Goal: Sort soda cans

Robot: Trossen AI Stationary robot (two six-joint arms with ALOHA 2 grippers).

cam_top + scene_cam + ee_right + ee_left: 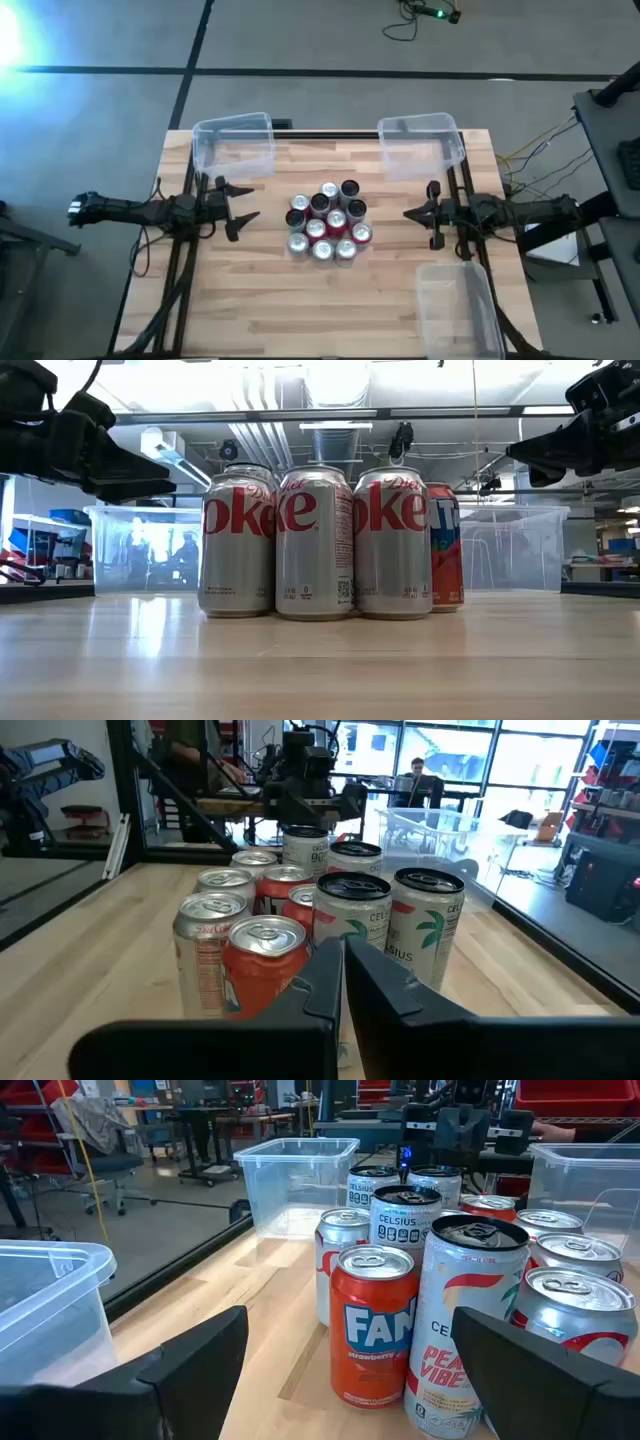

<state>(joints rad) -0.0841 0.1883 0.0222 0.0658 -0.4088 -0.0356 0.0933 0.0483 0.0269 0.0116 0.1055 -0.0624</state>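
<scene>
- Soda cans [328,222]: a tight upright cluster at the middle of the wooden table [250,310], silver, red and white bodies mixed, none in a bin.
- Diet Coke cans [313,543]: three silver, side by side at the cluster's near edge in the low view; a red can [446,547] stands just beside them.
- Orange Fanta can [372,1326]: nearest the left gripper, touching a tall Celsius can [463,1325].
- Left gripper [240,205]: on the table's left, near the cluster but apart from it, fingers spread wide, empty.
- Right gripper [412,214]: on the table's right, pointing at the cluster, fingers pressed together, holding nothing.
- Clear plastic bins: two at the far corners [234,143] [421,146], one at the near right [457,308].
</scene>
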